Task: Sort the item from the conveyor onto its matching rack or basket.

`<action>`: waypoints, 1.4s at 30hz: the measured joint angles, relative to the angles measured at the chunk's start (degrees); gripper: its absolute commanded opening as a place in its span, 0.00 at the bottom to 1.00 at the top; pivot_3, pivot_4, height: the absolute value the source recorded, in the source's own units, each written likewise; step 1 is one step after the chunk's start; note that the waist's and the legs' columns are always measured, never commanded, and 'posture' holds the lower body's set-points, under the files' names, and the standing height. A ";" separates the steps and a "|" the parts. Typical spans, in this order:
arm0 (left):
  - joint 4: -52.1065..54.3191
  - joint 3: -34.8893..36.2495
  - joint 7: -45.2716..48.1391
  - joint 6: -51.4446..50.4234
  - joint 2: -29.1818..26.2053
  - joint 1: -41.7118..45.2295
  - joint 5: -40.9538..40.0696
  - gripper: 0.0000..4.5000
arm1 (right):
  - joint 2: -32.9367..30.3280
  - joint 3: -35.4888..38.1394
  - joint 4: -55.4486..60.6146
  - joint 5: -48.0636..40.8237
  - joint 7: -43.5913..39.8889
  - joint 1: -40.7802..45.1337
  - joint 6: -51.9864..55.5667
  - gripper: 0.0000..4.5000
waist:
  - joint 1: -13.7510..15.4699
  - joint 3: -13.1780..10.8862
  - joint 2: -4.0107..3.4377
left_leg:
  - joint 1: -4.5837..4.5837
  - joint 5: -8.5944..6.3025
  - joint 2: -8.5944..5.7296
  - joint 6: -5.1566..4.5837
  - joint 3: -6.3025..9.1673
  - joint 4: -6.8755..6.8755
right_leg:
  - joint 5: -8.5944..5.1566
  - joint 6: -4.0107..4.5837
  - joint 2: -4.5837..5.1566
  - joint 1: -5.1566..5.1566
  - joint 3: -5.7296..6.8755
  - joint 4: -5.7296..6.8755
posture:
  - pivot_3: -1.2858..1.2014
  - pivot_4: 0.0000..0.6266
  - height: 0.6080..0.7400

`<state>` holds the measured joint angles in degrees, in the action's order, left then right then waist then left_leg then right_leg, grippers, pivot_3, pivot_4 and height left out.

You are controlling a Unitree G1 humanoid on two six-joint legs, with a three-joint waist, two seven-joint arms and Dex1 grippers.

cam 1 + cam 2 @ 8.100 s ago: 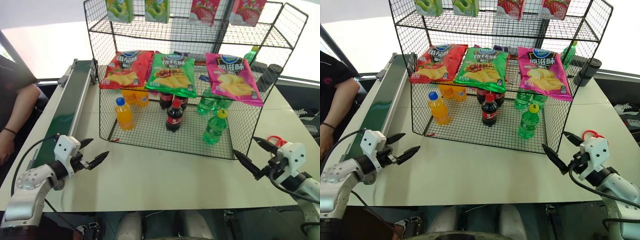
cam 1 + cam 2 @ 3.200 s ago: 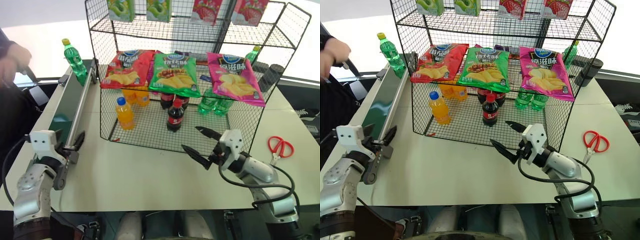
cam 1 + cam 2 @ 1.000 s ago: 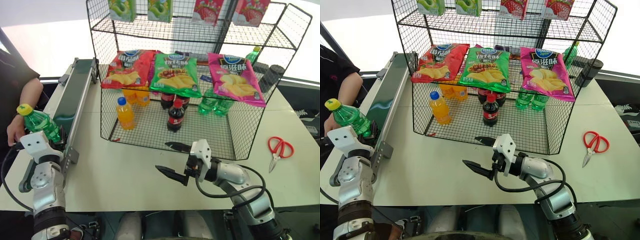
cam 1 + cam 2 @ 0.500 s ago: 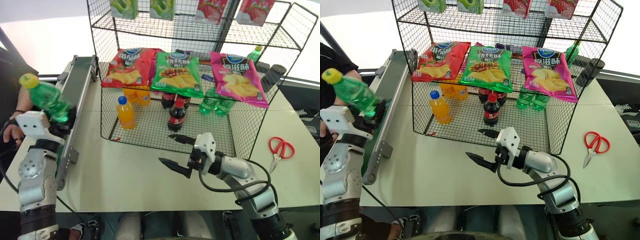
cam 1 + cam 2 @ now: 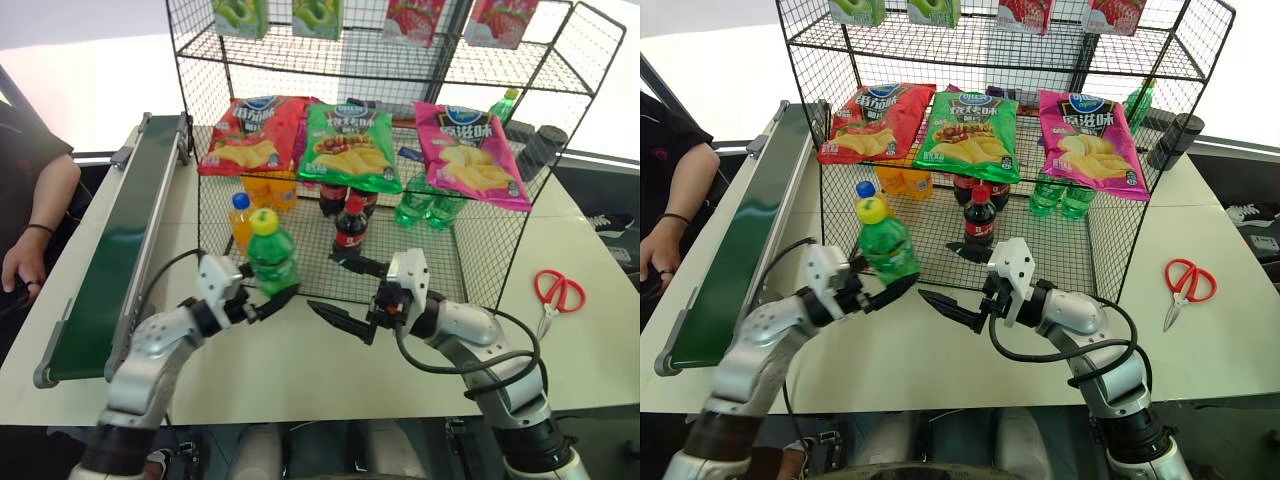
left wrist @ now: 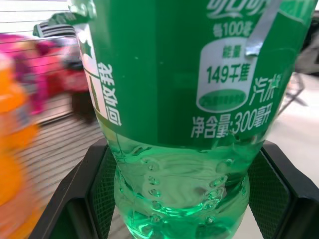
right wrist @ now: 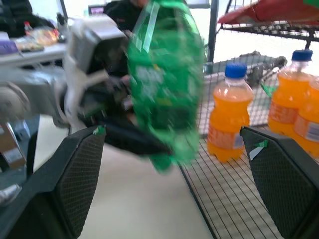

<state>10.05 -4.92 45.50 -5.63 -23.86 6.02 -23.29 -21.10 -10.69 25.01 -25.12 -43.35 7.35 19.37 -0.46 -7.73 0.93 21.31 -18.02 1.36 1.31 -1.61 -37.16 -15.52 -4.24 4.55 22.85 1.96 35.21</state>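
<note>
The item, a green soda bottle (image 5: 272,262) with a yellow cap, stands upright above the table just in front of the rack's lower tier. My left gripper (image 5: 268,292) is shut on its lower body; its pads (image 6: 99,184) press both sides of the bottle (image 6: 189,124). My right gripper (image 5: 324,283) hangs open a short way to the bottle's right, pointing at it, with nothing between its fingers (image 7: 75,174). The right wrist view has the bottle (image 7: 167,99) straight ahead. The conveyor (image 5: 110,250) lies bare along the table's left side. The black wire rack (image 5: 400,75) stands behind.
The rack's lower tier holds orange bottles (image 5: 240,215), cola bottles (image 5: 347,225) and green bottles (image 5: 420,210); chip bags (image 5: 350,145) lie on the tier above. Red scissors (image 5: 555,295) lie at the right. A person's arm (image 5: 40,230) rests left of the conveyor.
My left arm has swung right, carrying the bottle from beside the conveyor to the rack's front. The right gripper has risen slightly and stays open.
</note>
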 measured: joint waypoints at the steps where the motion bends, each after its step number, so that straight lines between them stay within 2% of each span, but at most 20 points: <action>1: -1.03 -1.25 0.81 0.47 0.66 1.36 0.55 0.66 | 0.00 0.01 0.02 0.00 0.41 0.02 0.31 1.00 | -0.05 0.00 0.01 | 0.00 0.00 -0.01 -0.01 0.00 0.00 | 0.01 -0.02 -0.02 0.00 0.00 0.00 | 0.52 0.24 1.00; 6: -4.64 -5.62 4.38 2.90 3.00 5.65 3.36 0.66 | -0.24 1.04 0.09 -0.34 2.03 -0.16 1.11 1.00 | -0.17 0.00 -0.01 | -0.02 0.00 0.01 -0.04 0.00 0.00 | 0.05 -0.13 -0.22 0.00 0.03 0.04 | 0.52 0.24 1.00; 16: -7.74 -8.93 9.91 5.75 4.72 8.36 5.41 0.66 | -0.09 0.95 1.35 -0.46 4.11 -1.58 1.10 1.00 | -0.08 -0.01 -0.01 | -0.03 0.00 0.24 -0.04 0.08 -0.19 | 0.10 -0.21 -0.75 -0.11 -0.03 0.05 | 0.52 0.24 1.00; 19: -7.88 -9.11 10.83 6.22 4.76 8.40 5.74 0.66 | -0.08 0.97 1.86 -0.94 4.31 -1.79 1.18 0.81 | -0.08 -0.01 -0.01 | -0.04 0.00 0.32 -0.04 0.10 -0.19 | 0.10 -0.21 -0.86 -0.10 -0.04 0.06 | 0.52 0.24 1.00; 20: -8.02 -9.09 11.05 6.24 4.73 8.55 5.72 0.66 | -0.11 1.07 1.97 -0.95 4.34 -1.91 1.26 0.70 | -0.08 -0.01 -0.01 | -0.04 0.00 0.35 -0.04 0.11 -0.19 | 0.10 -0.21 -0.89 -0.10 -0.03 0.06 | 0.52 0.24 1.00; 21: -8.26 -9.10 11.36 6.24 4.73 8.78 5.74 0.66 | -0.15 1.14 1.99 -1.05 4.38 -1.92 1.38 0.68 | -0.07 -0.01 -0.01 | -0.05 0.00 0.36 -0.04 0.12 -0.19 | 0.10 -0.21 -0.92 -0.10 -0.03 0.07 | 0.52 0.24 1.00; 26: -8.70 -9.12 12.05 6.14 4.70 9.17 5.80 0.66 | -0.15 1.22 2.00 -1.15 4.60 -1.93 1.62 0.68 | -0.07 -0.01 -0.01 | -0.07 0.00 0.40 -0.04 0.13 -0.18 | 0.10 -0.21 -0.97 -0.10 -0.03 0.10 | 0.52 0.24 1.00; 27: -8.75 -9.13 12.12 5.84 4.71 9.30 5.68 0.90 | -0.14 1.21 2.00 -1.14 4.69 -1.92 1.64 0.68 | -0.08 -0.01 -0.01 | -0.07 0.00 0.40 -0.04 0.13 -0.18 | 0.10 -0.21 -0.97 -0.10 -0.03 0.10 | 0.52 0.24 1.00; 28: -8.78 -9.12 12.16 5.64 4.69 9.43 5.66 0.99 | -0.12 1.22 1.98 -1.13 4.79 -1.92 1.65 0.68 | -0.08 -0.01 -0.01 | -0.07 0.00 0.40 -0.04 0.13 -0.19 | 0.10 -0.21 -0.97 -0.10 -0.03 0.10 | 0.52 0.24 1.00; 35: -10.63 -8.09 10.64 5.81 4.55 8.42 6.52 0.99 | -0.05 4.61 0.80 0.24 7.94 -2.47 -0.20 0.68 | 0.03 0.00 -0.01 | -0.07 0.00 0.39 -0.04 0.13 -0.20 | 0.10 -0.21 -0.96 -0.11 -0.03 0.10 | 0.52 0.24 1.00; 42: -9.54 -4.29 8.22 5.18 2.46 3.12 5.92 0.99 | 0.14 12.14 -6.13 6.45 13.89 -8.85 -8.09 0.68 | 0.18 -0.01 -0.03 | -0.07 0.00 0.40 -0.04 0.11 -0.20 | 0.10 -0.21 -0.94 -0.12 -0.05 0.10 | 0.52 0.24 1.00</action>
<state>0.52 -9.20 53.72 -0.44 -21.40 9.14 -17.37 -20.96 1.45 18.87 -18.67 -29.46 -1.50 11.28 -0.27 -7.74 0.90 21.24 -18.02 1.77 1.27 -1.50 -37.36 -15.42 -4.46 3.61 22.73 1.91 35.31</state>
